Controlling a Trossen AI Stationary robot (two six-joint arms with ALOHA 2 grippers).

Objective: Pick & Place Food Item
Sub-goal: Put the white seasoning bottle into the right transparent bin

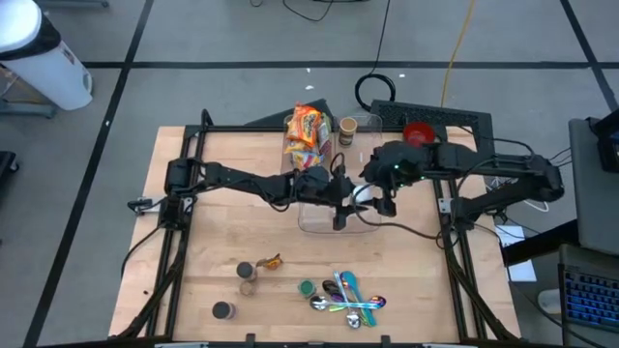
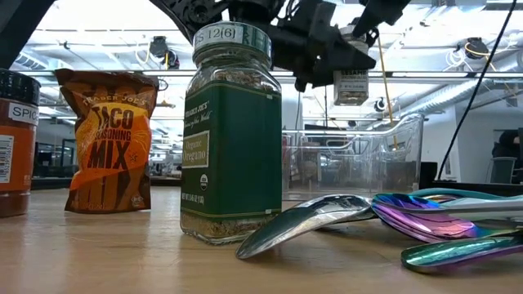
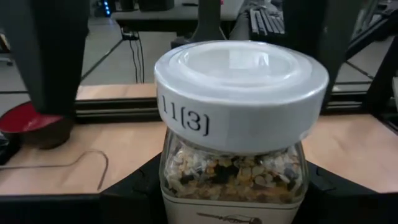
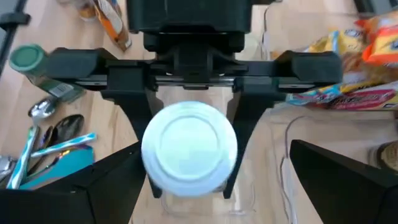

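- Nearest to the low camera stands a square glass oregano jar (image 2: 231, 139) with a green label and a pale lid, in the middle of that frame.
- Shiny spoons (image 2: 392, 219), smooth and rainbow-coloured, lie at its lower right, one bowl touching the jar's base.
- At the left, an orange seasoning packet (image 2: 106, 139) stands upright, crinkled, beside a red spice jar (image 2: 15, 147) at the edge.
- In the centre of the high view the left gripper (image 1: 338, 198) pinches a glass jar (image 3: 239, 124) with a round white lid, filled with grainy mix, over a clear plastic container (image 1: 329, 217).
- The right gripper (image 1: 382, 198), jaws spread wide and holding nothing, hangs just right of it.
- Colourful snack bags lie inside the container, a small cup (image 1: 347, 130) beside them.
- All sits on a wooden table (image 1: 222, 232).
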